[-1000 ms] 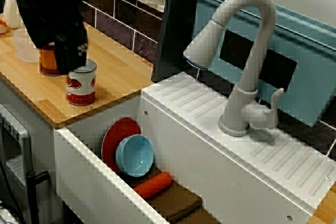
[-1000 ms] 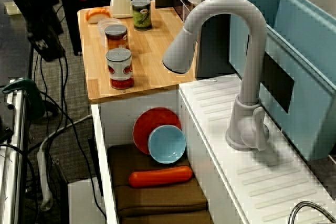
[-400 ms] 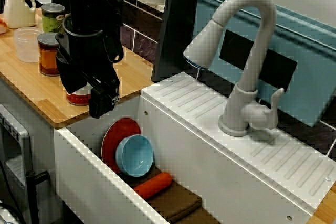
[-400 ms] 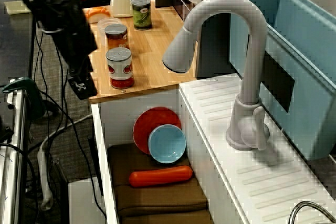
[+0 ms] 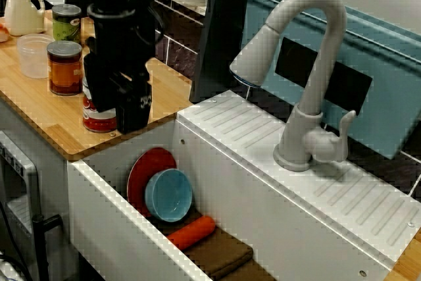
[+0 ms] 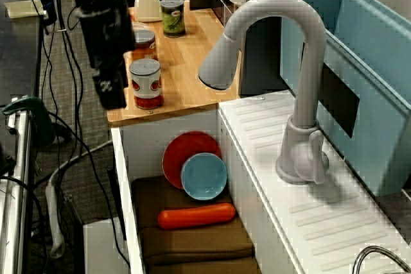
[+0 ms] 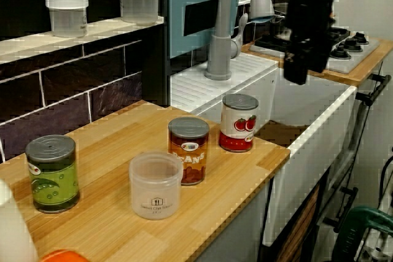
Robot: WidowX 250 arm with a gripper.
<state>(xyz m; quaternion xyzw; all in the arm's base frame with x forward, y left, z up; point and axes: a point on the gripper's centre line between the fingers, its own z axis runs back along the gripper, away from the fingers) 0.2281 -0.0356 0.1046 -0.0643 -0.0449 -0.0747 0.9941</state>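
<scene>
A: Where is the pincer (image 5: pixel 133 118) hanging?
B: It is hanging off the front edge of the table (image 5: pixel 39 106), close to the corner that is meeting the sink (image 5: pixel 112 215). In the view from the far end of the table it is floating higher than the can tops and out past the edge.
A: Is it gripping anything?
B: Nothing is showing at its tip, but I cannot tell whether the jaws are standing apart or together. In every view the tip is reading as one dark block.
A: And the tomato can (image 7: pixel 239 123)?
B: It is standing upright near that same corner, a little back from the front edge. The view across the sink is making the pincer look pressed against it, yet the view along the sink is showing a gap. So they are near, not touching.
A: What is sitting around it?
B: An orange-labelled can (image 7: pixel 188 150) is standing just beside it, and a clear tub (image 7: pixel 155 185) and a green-labelled can (image 7: pixel 52 173) are standing further toward the far end. Down in the sink a blue bowl (image 5: pixel 169 194) is leaning on a red plate (image 5: pixel 141 166), and an orange carrot-shaped thing (image 5: pixel 191 231) is lying on a brown cloth (image 5: pixel 223 255).
A: How far along is the work looking?
B: I am judging it as barely begun: the tomato can is resting untouched on the wood, nothing is being lifted, and no grasp is showing yet
</scene>
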